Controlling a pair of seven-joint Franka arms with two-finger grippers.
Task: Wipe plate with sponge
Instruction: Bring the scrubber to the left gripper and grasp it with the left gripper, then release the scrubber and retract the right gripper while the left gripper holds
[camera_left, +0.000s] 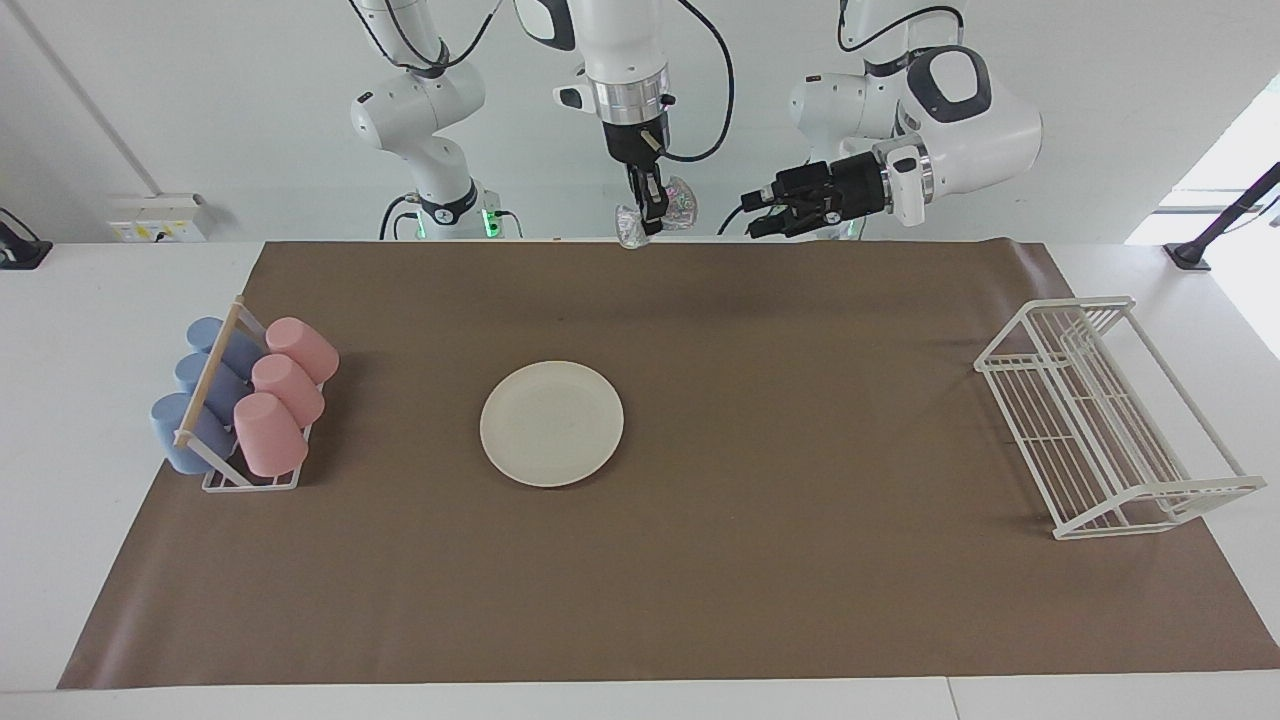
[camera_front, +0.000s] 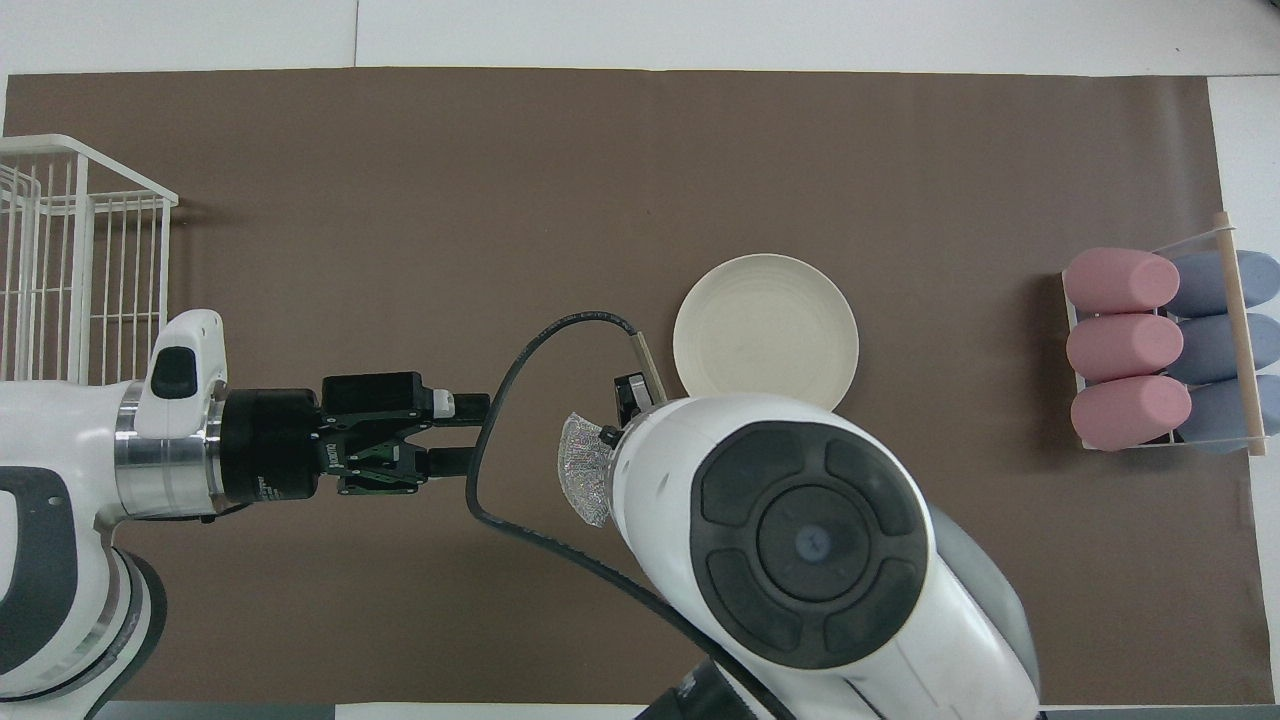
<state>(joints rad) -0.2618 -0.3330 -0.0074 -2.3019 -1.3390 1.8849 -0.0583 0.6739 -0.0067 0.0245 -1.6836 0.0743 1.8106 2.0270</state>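
The right pincer (camera_left: 650, 215) is clamped on the sponge (camera_left: 680, 205), raised; the plate (camera_left: 551, 423) lies unwiped. The left pincer (camera_left: 765, 215), fingers apart, moves toward the sponge.

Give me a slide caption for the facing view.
Right gripper holds the sponge aloft; the plate lies bare.

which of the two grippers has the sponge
The right gripper, pointing straight down above the mat, is shut on the sponge. The left gripper holds nothing and points sideways toward it.
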